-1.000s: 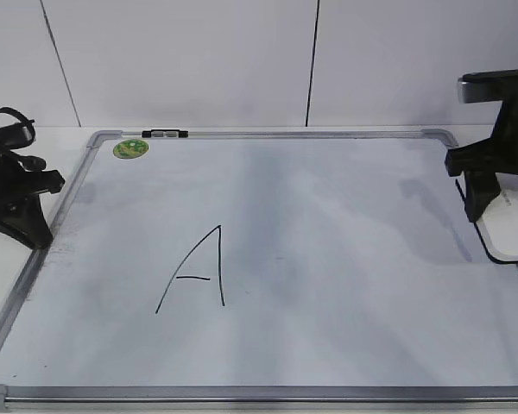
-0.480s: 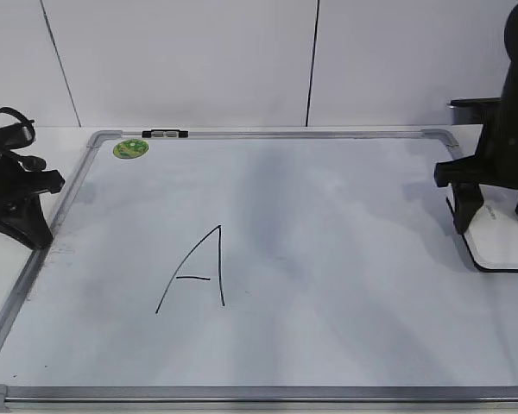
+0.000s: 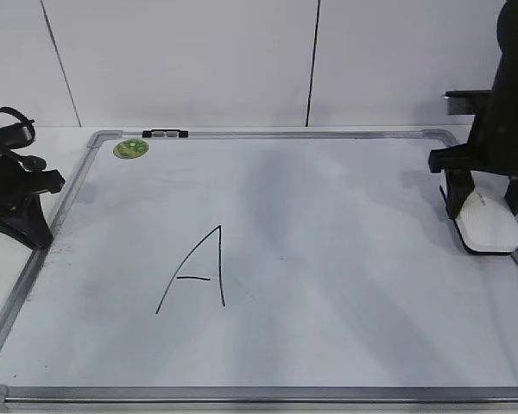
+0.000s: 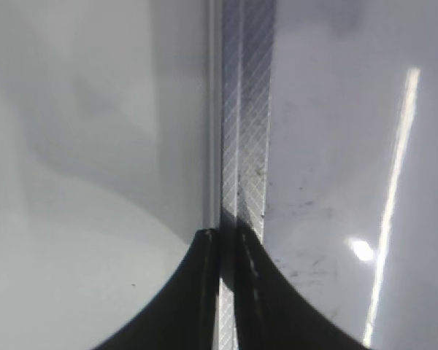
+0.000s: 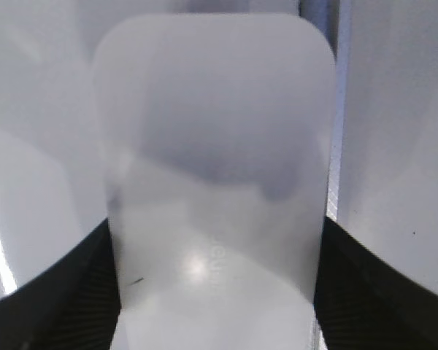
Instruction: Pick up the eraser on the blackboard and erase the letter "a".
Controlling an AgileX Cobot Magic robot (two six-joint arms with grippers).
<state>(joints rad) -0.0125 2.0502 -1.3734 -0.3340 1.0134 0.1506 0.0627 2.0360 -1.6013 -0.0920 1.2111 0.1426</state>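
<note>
The blackboard (image 3: 354,285) is a whiteboard with a grey frame lying flat. A large capital "A" (image 3: 195,271) is drawn left of centre; no lowercase "a" shows on it. The white eraser (image 3: 485,226) is held just above the board near its right edge. My right gripper (image 3: 483,210) is shut on the eraser. In the right wrist view the eraser (image 5: 215,168) fills the space between the black fingers (image 5: 73,292) of my right gripper (image 5: 215,244). My left gripper (image 3: 33,231) sits shut and empty at the board's left edge, over the frame (image 4: 244,109), with its jaws (image 4: 228,237) nearly together.
A round green magnet (image 3: 130,148) sits at the board's far left corner, next to a black-and-white clip (image 3: 165,134) on the far frame. A white panelled wall stands behind the board. The board's surface carries grey smudges.
My right gripper has moved left and slightly away with the eraser, and down, still above the board's right edge. The left arm has not moved.
</note>
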